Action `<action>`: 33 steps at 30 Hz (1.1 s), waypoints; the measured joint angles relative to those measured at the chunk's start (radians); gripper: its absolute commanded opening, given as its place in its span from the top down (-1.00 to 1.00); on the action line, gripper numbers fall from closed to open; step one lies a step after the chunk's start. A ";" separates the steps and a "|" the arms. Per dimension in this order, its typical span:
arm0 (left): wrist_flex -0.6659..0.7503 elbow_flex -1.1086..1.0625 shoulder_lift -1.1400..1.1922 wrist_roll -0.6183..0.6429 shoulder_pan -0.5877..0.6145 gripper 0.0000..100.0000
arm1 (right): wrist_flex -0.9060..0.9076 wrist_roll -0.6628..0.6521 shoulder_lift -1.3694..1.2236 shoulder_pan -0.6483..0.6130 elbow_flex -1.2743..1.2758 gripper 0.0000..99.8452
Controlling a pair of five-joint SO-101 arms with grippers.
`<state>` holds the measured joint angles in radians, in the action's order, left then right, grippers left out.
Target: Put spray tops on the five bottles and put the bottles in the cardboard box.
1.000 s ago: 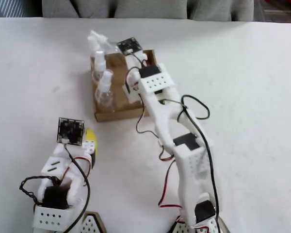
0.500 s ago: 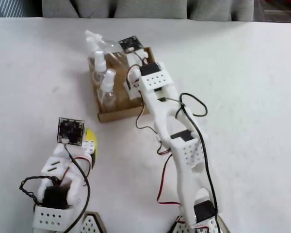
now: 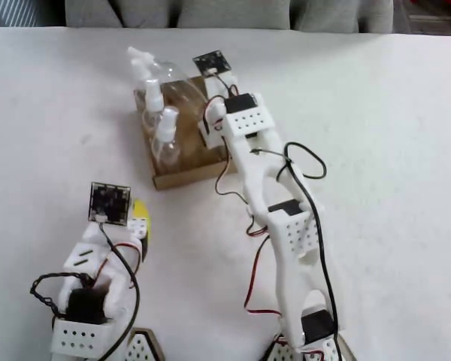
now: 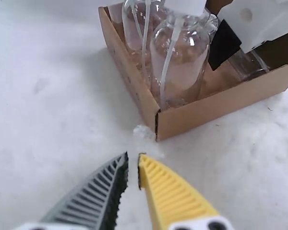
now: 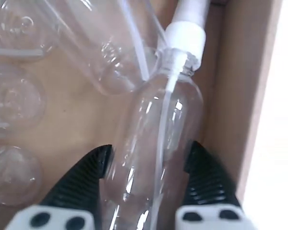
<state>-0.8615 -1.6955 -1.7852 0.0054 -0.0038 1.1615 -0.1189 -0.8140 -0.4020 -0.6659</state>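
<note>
The cardboard box sits at the back middle of the table. Two clear bottles with white spray tops stand upright along its left side, and a third leans out over its far left corner. My right arm reaches down into the box. There my right gripper is shut on a clear bottle with a white spray top, tilted close to the box wall. My left gripper rests shut and holds nothing, low over the table short of the box's near corner.
Beside the held bottle, other clear bottles crowd the box floor. My left arm is folded at the near left. White table spreads to the right of the box.
My right arm has pushed farther into the box with the bottle. The box has turned slightly, and the leaning bottle at its far corner has shifted left. The left arm has stayed still.
</note>
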 measured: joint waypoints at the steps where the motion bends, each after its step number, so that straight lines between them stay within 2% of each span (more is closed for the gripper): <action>1: 0.000 0.000 0.000 0.000 0.000 0.89 | 0.000 0.000 0.005 0.000 0.000 0.97; 33: 0.000 0.000 0.000 0.000 0.000 0.89 | 0.118 -0.003 0.176 0.089 0.002 0.97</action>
<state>-0.8615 -1.6955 -1.7852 0.0054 -0.0038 1.2797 -0.1220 -0.6375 -0.3130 -0.6644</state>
